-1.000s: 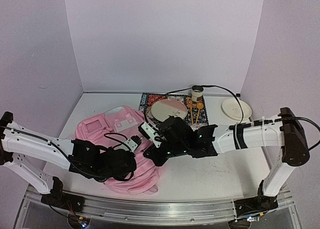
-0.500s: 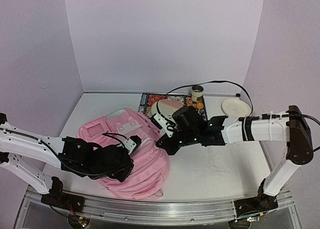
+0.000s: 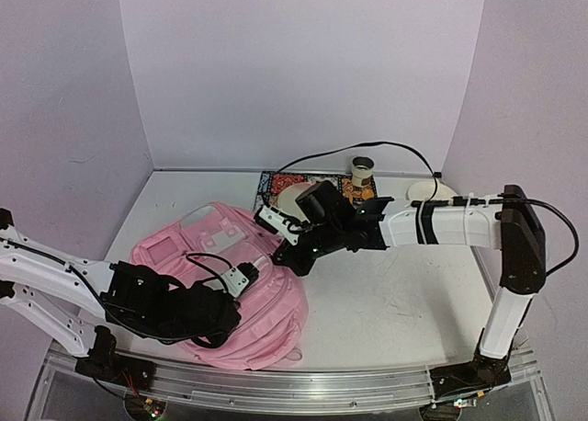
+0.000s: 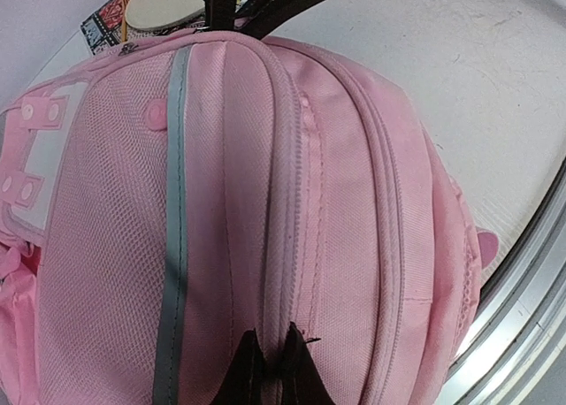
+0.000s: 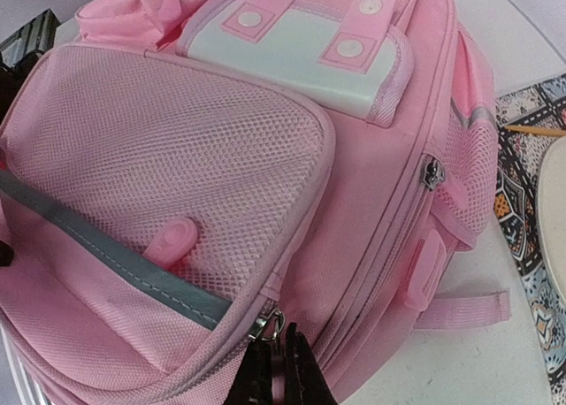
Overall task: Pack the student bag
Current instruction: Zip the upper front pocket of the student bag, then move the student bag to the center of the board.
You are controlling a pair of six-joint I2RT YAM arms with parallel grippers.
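Cup (image 3: pixel 362 171) beyond bag (image 3: pixel 276 306), top view only

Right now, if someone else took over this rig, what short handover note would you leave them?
Left pincer: shut, pinching fabric of the backpack beside a zip seam.
Right pincer: shut, apparently on a zip pull at the edge of the mesh pocket.
Backpack: lying front up on the left half of the table; every zip in view looks closed or nearly so.
Behind it: a patterned mat with a plate, and a cup.
Done: bag gripped at two spots.
Left: finish closing the zip, then let go.
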